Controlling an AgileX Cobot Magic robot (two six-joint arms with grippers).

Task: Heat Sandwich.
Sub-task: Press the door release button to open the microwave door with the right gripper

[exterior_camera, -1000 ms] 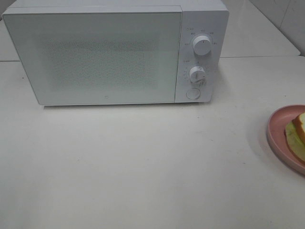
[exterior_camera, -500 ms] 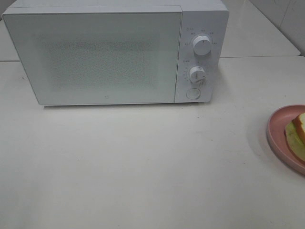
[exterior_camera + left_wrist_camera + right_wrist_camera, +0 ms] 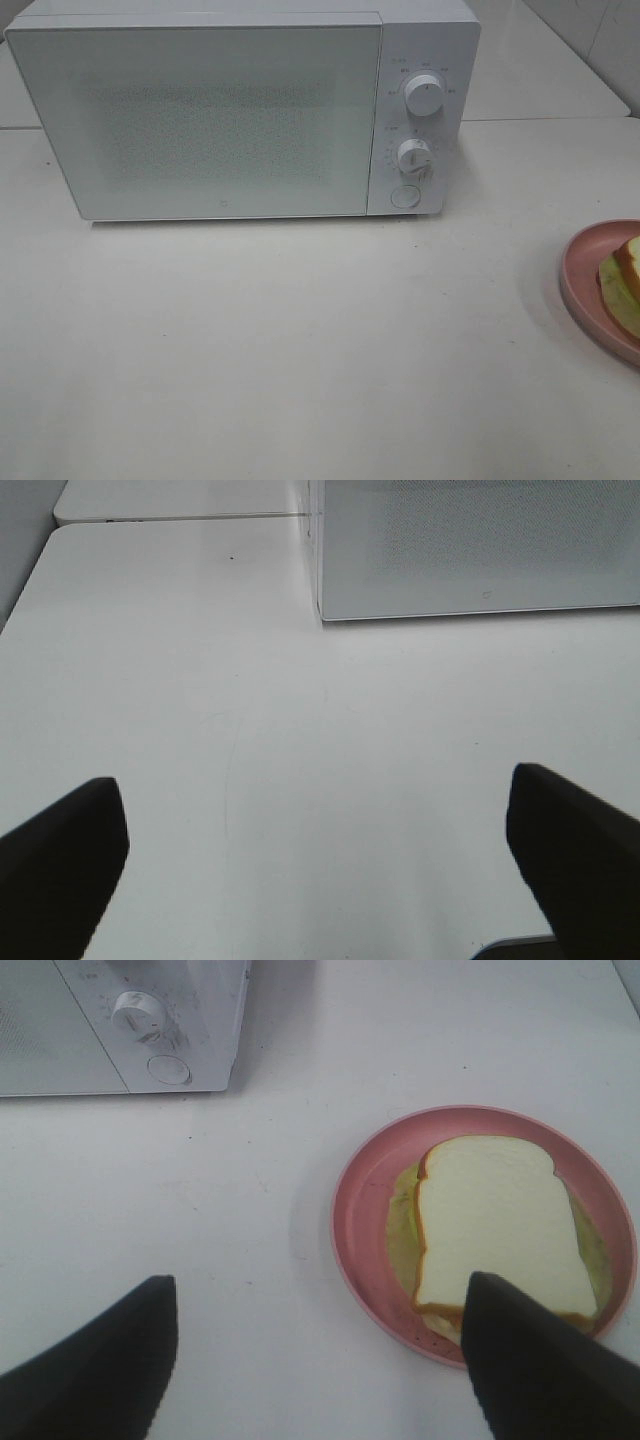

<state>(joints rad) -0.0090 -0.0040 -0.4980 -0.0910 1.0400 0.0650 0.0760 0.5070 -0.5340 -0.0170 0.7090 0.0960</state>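
The sandwich (image 3: 495,1230) lay flat on a round pink plate (image 3: 345,1210) at the right edge of the table (image 3: 300,350), well apart from the microwave (image 3: 220,110), whose door (image 3: 200,120) was closed. It was a square of white bread with a thin tan-orange crust line and pale green-yellow filling showing past the edges. It would likely be light, soft and easy to crush, and its layers looked liable to slide or shed filling if pinched. The plate, smooth, rigid and raised at the rim, seemed the safer place to take hold, at the rim nearest the arm, with the plate kept level. The microwave was a white box with a matte speckled door panel, two round ribbed knobs (image 3: 424,95) and a round button (image 3: 404,196) below them. The table was pale, smooth and faintly scuffed. The right gripper (image 3: 320,1285) hung above the table near the plate with its dark fingers spread wide and nothing between them. One finger overlapped the sandwich's corner in the wrist view, but was well above it, not touching. The left gripper (image 3: 310,785) was likewise spread wide and empty over bare table in front of the microwave.
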